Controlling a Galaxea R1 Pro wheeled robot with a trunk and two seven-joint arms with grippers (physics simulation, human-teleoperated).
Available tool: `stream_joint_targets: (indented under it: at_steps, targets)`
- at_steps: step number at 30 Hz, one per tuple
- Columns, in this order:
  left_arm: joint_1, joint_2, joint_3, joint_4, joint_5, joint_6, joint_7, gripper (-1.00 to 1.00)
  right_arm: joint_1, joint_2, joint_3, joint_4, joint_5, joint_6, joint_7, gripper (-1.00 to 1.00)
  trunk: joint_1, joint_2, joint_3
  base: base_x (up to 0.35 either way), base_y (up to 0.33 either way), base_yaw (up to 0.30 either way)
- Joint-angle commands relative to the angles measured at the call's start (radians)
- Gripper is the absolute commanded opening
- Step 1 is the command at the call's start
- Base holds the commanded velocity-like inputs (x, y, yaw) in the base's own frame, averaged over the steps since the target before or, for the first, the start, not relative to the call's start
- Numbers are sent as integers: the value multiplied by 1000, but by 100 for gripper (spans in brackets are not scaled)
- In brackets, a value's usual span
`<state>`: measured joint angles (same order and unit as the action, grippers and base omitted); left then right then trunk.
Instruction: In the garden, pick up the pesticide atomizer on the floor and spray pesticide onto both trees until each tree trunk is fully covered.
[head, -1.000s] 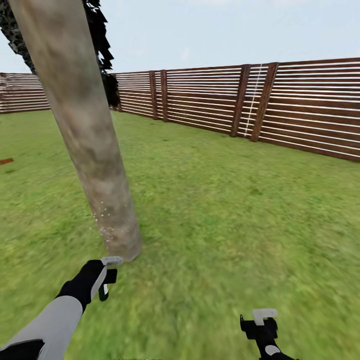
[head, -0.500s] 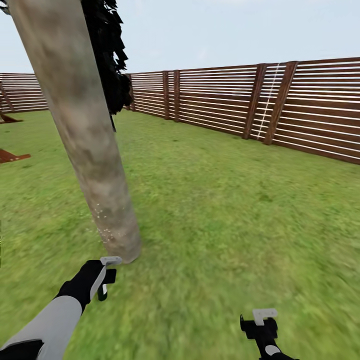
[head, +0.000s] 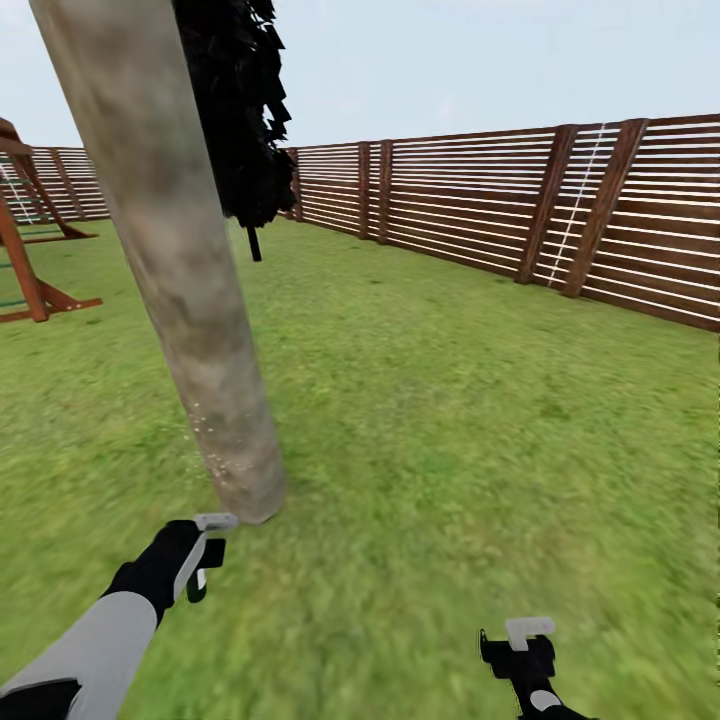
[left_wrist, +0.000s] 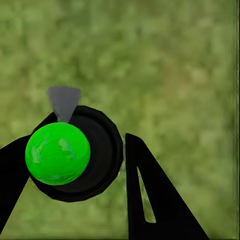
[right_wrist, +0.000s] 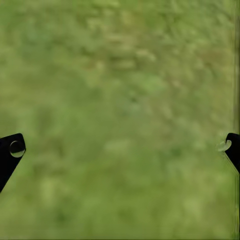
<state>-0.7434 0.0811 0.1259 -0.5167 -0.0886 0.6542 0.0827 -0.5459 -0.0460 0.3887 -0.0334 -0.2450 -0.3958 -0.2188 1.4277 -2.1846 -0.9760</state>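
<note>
A thick, mottled grey-brown tree trunk (head: 180, 280) rises from the lawn just ahead on the left, with pale specks low on it near its base. My left gripper (head: 203, 562) hangs just in front of that base. In the left wrist view the left gripper (left_wrist: 77, 141) is shut on the pesticide atomizer (left_wrist: 65, 155), a round black body with a bright green top and a grey nozzle, over grass. My right gripper (head: 520, 642) is low on the right, and the right wrist view shows the right gripper (right_wrist: 120, 145) open with only grass between its fingers.
A near-black conifer-like tree (head: 240, 120) stands behind the trunk. A brown slat fence (head: 500, 210) runs along the back and right. A wooden play frame (head: 30, 270) stands at the far left. Open lawn (head: 450, 420) stretches ahead and to the right.
The whole picture has shifted: the fence and dark tree slid right and the play frame came into view at left, so the camera turned. Both arms hold their places.
</note>
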Motion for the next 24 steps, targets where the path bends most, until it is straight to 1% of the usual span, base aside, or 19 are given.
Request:
stream_joint_targets:
  at_steps: [1, 8, 11, 14, 17, 18, 21, 22, 23, 24]
  targets:
    - [0, -1, 5, -2, -9, 5, -3, -100, 0, 0, 9, 0, -8, -2, -2, 100, 0, 0, -1, 0, -276, 3]
    - [0, -1, 6, -2, -8, 5, -3, -100, 0, 0, 9, 0, -8, -2, -2, 100, 0, 0, -1, 0, -276, 0]
    - [0, 0, 7, -2, -7, 4, -3, -100, 0, 0, 9, 0, -8, -2, -2, 100, 0, 0, -1, 123, -259, 17]
    - [0, 0, 7, -2, -6, 4, -3, -100, 0, 0, 9, 0, -8, -2, -2, 100, 0, 0, -1, 234, -190, 180]
    - [0, 0, 7, -3, -4, 4, -3, -100, 0, 0, 9, 0, -8, -2, -2, 100, 0, 0, -1, 256, -55, 265]
    - [0, -3, 9, -3, 3, 4, -3, -100, 0, 0, 9, 0, -8, -2, -2, 100, 0, 0, -1, 59, -8, 273]
    - [-8, -15, 8, -31, 14, 8, -4, -100, 0, 0, 9, 0, -8, -2, -2, 100, 0, 0, -1, 11, -2, 274]
    - [-13, -26, 8, -55, 17, 22, -5, -100, 0, 0, 9, 0, -8, -2, -2, 100, 0, 0, -1, 3, 0, 274]
    - [-21, -43, 6, -80, 19, 53, -7, -100, 0, 0, 9, 0, -8, -2, -2, 100, 0, 0, -1, 1, 0, 274]
    - [-44, -71, 0, -126, 18, 132, -9, -100, 0, 0, 9, 0, -8, -2, -2, 100, 0, 0, -1, 0, 0, 273]
